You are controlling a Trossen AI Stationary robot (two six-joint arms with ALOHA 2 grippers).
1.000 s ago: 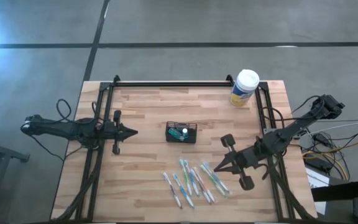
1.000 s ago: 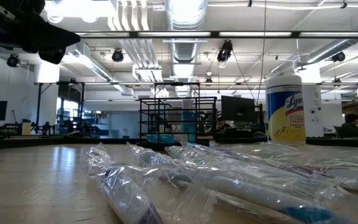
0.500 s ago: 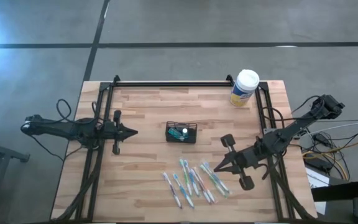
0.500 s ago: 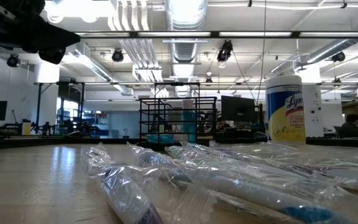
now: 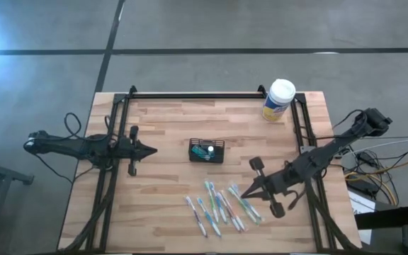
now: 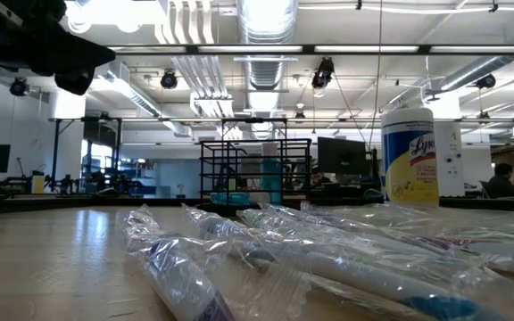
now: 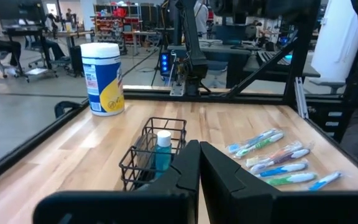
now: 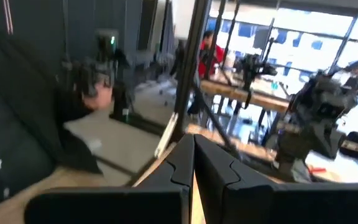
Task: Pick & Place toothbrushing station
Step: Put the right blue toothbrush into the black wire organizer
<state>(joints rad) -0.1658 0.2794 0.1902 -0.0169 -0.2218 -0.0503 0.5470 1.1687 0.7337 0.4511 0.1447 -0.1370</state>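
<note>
Overhead and wrist views of a wooden desk [image 5: 168,134] with 2 dark arms. The toothbrushing station [image 5: 207,150], a small black wire-mesh holder, stands upright near the middle of the desk and contains a small blue bottle with a white cap [image 7: 163,149]. It lies between the 2 arms and is touched by neither.

The left pincer [image 5: 149,149] rests at the desk's left side, pointing toward the holder but well apart from it; in the left wrist view its 2 fingers [image 7: 185,171] press together, closed on nothing.

The right pincer [image 5: 245,192] hangs over the desk's right front area, just beside the loose wrapped toothbrushes [image 5: 222,205], which lie scattered near the front edge. In the right wrist view its fingers [image 8: 182,163] meet with no gap, closed and empty.

A white-lidded canister with a yellow label [image 5: 279,100] stands at the far right corner of the desk, well apart from the holder. In the low view the wrapped toothbrushes fill the foreground, with the holder and canister behind them.
</note>
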